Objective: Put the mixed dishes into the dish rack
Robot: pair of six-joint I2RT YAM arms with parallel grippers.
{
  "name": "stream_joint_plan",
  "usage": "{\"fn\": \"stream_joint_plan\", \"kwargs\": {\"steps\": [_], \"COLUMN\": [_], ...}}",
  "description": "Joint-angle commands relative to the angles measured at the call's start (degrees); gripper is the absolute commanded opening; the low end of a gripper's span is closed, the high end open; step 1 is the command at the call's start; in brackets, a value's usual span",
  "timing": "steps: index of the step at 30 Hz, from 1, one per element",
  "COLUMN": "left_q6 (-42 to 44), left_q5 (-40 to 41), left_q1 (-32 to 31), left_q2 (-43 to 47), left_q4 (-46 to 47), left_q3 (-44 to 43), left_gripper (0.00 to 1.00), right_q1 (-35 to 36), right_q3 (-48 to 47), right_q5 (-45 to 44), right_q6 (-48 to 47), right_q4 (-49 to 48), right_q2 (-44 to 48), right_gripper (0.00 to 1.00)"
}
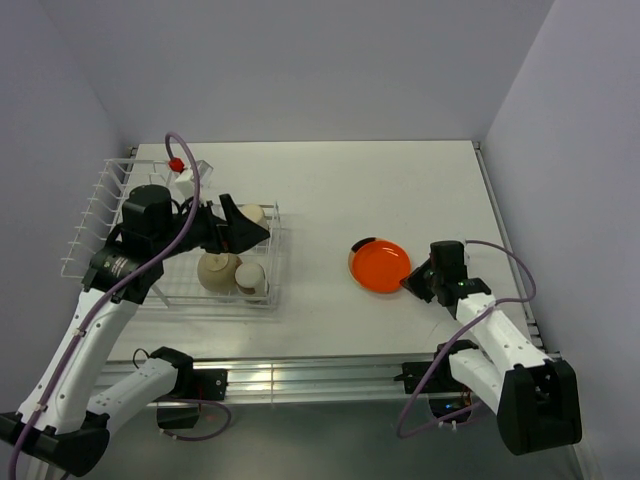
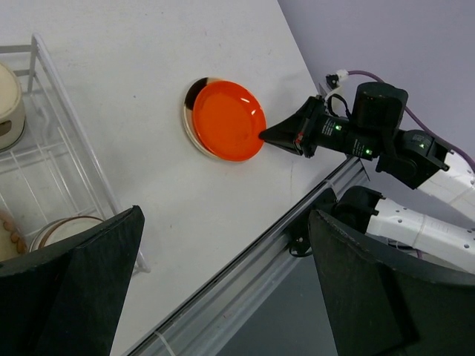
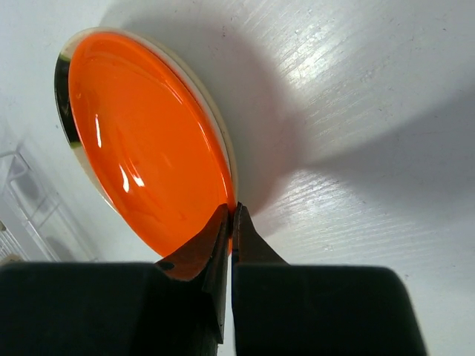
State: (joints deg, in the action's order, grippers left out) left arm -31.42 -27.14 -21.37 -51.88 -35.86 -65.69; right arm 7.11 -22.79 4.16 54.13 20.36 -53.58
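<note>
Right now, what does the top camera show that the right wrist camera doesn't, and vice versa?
Top only: the left pincer, open over the dish rack, with dishes in its basket. Right wrist only: a close look at the right pincer shut on the near rim of the orange plate. Both: that plate lying on a brown-marked dish on the white table.

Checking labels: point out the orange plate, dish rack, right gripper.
orange plate [image 1: 380, 266], top view, centre of its face.
dish rack [image 1: 275, 245], top view, basket's right wall.
right gripper [image 3: 231, 215], right wrist view, between fingertips.
</note>
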Motion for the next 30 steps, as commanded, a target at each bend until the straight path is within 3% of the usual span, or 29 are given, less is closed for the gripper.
{"fn": "stream_joint_plan", "kwargs": {"steps": [1, 10, 16, 23, 30], "left_q6": [-1.4, -8.7, -8.1, -7.5, -9.0], "left_q5": [-1.3, -14.1, -20.3, -22.2, -19.4], "left_q1": [-0.4, -0.7, -0.9, -1.9, -5.1], "left_q2": [0.9, 2.4, -2.9, -7.5, -10.0], "left_q4": [3.6, 20.2, 22.8, 23.0, 23.9], "left_q3": [0.6, 10.7, 10.7, 8.6, 7.3], "left_gripper": [0.99, 0.99, 0.92, 0.89, 0.88], "right_q1": [0.0, 0.0, 0.0, 0.4, 1.1], "right_q3": [0.0, -4.4, -11.4, -17.5, -23.1], "right_q5": [0.4, 5.4, 11.9, 24.2, 32.1], "right_q6": [-1.5, -3.9, -9.3, -17.1, -16.9], "right_q4": [1.5, 4.9, 9.2, 12.2, 11.7], "right_q2": [1.5, 9.4, 12.4, 13.0, 14.5], "right_gripper": [0.0, 0.0, 0.0, 0.0, 0.0]}}
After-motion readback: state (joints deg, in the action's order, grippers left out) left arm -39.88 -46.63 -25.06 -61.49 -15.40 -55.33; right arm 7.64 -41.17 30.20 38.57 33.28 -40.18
